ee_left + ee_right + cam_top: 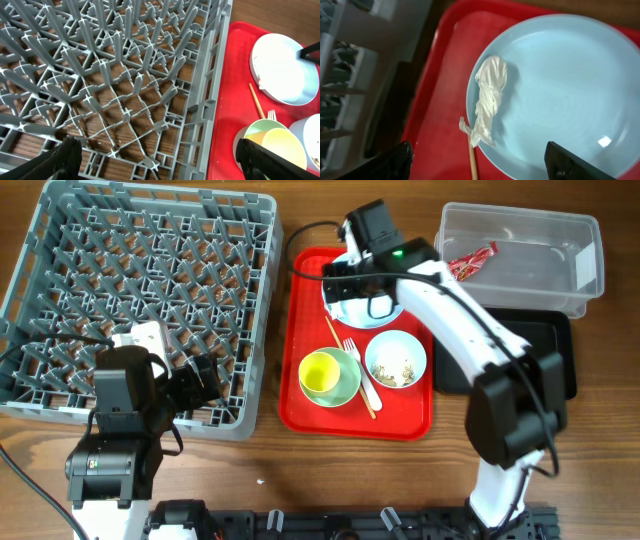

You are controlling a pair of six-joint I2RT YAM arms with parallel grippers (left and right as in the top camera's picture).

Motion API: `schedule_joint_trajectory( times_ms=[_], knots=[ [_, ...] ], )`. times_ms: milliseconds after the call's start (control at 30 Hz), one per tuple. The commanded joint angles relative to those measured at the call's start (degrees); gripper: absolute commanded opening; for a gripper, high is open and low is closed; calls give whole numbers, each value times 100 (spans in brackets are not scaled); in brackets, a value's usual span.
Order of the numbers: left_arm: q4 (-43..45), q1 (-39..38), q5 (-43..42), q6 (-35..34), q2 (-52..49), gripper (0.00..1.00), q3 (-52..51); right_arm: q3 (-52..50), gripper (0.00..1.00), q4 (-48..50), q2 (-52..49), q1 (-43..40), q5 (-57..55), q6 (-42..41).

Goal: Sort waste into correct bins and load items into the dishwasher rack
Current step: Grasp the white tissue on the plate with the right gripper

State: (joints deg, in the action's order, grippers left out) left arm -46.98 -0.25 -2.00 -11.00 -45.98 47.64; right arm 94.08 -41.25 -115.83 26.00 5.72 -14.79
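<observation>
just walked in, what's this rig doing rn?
Table clearing, mostly undone. The right end effector hangs open over the white plate on the red tray, above a twisted white scrap. The left end effector hangs open over the dishwasher rack, which shows no dishes. The red wrapper lies in the clear tub. Bowls, cup, fork and chopsticks sit on the tray.
</observation>
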Motion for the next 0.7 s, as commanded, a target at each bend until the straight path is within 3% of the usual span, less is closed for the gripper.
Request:
schedule_joint_trajectory(
  times_ms=[0,233,567,667],
  knots=[
    [-4,4,11,11,0,100,92,-46,84,79,-516,116,-348,-527],
    [-4,4,11,9,0,100,92,-48,77,284,-1001,114,-634,-1287],
    [-4,4,9,9,0,100,92,-48,76,254,-1132,114,-940,-1606],
    [-4,4,9,9,0,100,92,-59,71,173,-1141,114,-1067,-1731]
  ],
)
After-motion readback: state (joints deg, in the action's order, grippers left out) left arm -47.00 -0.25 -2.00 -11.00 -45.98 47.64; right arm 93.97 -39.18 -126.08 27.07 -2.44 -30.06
